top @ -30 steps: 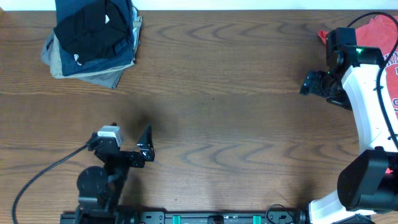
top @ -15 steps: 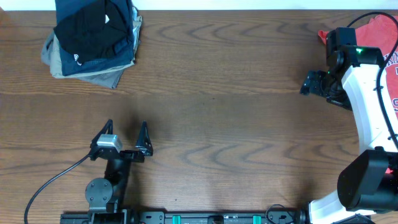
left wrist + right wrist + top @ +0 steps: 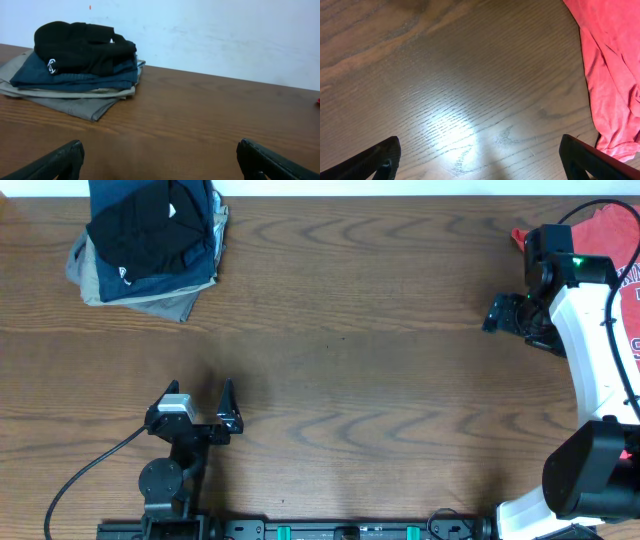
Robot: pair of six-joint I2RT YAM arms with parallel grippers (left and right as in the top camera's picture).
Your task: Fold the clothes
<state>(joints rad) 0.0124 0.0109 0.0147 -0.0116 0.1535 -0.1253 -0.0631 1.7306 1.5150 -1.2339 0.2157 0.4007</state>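
While my left pincer (image 3: 160, 159) and right pincer (image 3: 479, 156) gape empty, folded clothes (image 3: 80, 60) lie beyond the left, a red shirt (image 3: 612, 65) beside the right.

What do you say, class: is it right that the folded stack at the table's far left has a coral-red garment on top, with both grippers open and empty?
No. The top garment of the folded stack is black, not coral-red, as the left wrist view shows. The rest holds: far left, left gripper and right gripper open and empty.
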